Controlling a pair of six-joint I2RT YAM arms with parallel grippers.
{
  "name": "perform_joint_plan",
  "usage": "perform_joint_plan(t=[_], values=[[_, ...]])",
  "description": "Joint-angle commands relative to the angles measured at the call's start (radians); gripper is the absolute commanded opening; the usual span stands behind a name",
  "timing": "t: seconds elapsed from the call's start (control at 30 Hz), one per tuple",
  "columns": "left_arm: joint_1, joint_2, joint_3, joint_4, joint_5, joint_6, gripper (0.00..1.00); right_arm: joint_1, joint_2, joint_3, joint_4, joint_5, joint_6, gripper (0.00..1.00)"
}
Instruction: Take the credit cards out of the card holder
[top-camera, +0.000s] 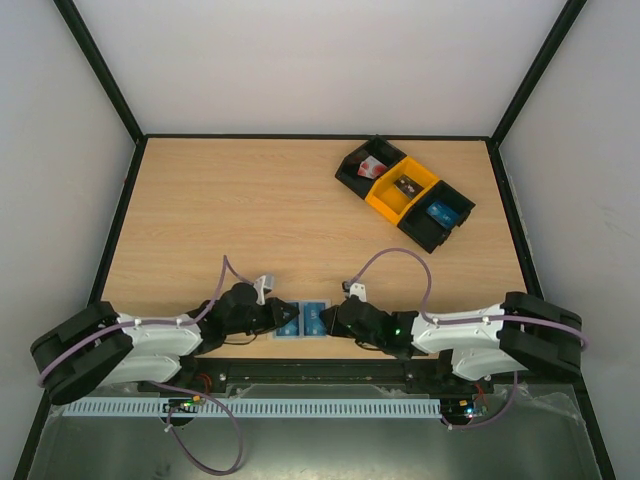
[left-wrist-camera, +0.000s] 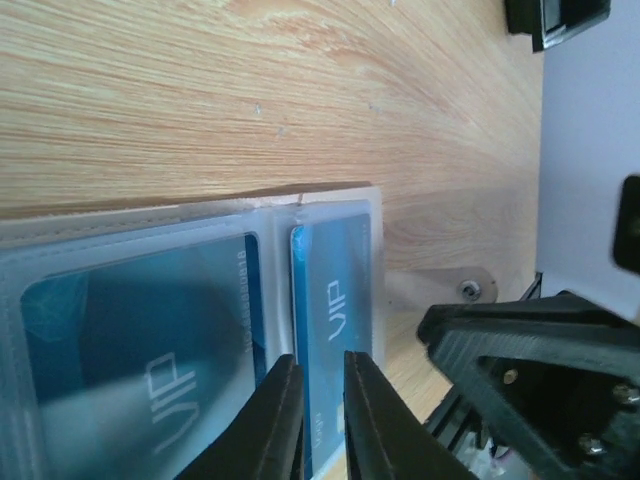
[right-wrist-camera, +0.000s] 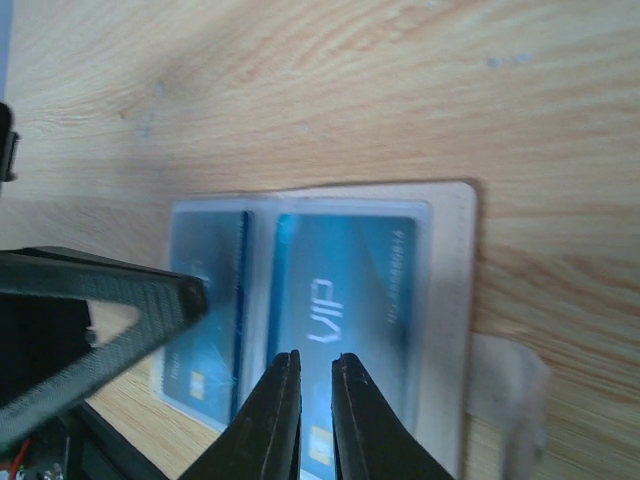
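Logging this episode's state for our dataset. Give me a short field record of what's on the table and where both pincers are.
card holder: flat on the table, near edge, between the arms
credit cards: two, blue, both inside the pockets
left pincer: nearly shut, tips over one pocket
right pincer: nearly shut, tips over a pocket
bins: black, yellow, black row, far right
progress: no card out yet

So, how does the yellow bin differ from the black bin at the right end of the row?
Apart from colour, the yellow bin holds a small dark item, while the black bin holds a blue card. The yellow bin sits in the middle of the row; the black bin is at its end, nearer the arms. Both are open on top, look alike in size, and touch each other.
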Motion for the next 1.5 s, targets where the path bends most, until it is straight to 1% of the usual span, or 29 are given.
perform_joint_plan(t=[0.0,0.17,0.33,0.53,0.83,1.0,1.3,1.4,1.47], values=[[0.006,0.027,0.003,0.008,-0.003,0.003,0.19,0.009,0.029,0.065,-0.051,0.061,-0.034,0.12],[0.006,0.069,0.005,0.042,0.0,-0.001,0.29,0.009,0.08,0.082,-0.063,0.087,-0.036,0.13],[0.006,0.121,0.006,0.084,0.017,-0.004,0.31,0.009,0.105,0.067,-0.059,0.09,-0.025,0.12],[0.006,0.161,0.009,0.125,0.029,-0.005,0.31,0.009,0.138,0.024,-0.018,0.074,-0.005,0.11],[0.006,0.198,0.024,0.129,0.021,0.004,0.31,0.009,0.158,-0.02,0.045,0.047,0.006,0.06],[0.001,0.24,0.031,0.17,0.029,0.0,0.3,0.009,0.162,-0.023,0.05,0.042,0.006,0.02],[-0.008,0.279,0.036,0.21,0.03,-0.012,0.3,0.009,0.168,-0.044,0.062,0.03,0.014,0.02],[-0.012,0.272,0.033,0.229,0.039,-0.022,0.28,0.009,0.173,-0.05,0.076,0.019,0.017,0.02],[-0.015,0.259,0.034,0.233,0.042,-0.025,0.24,0.009,0.173,-0.047,0.072,0.019,0.015,0.02]])
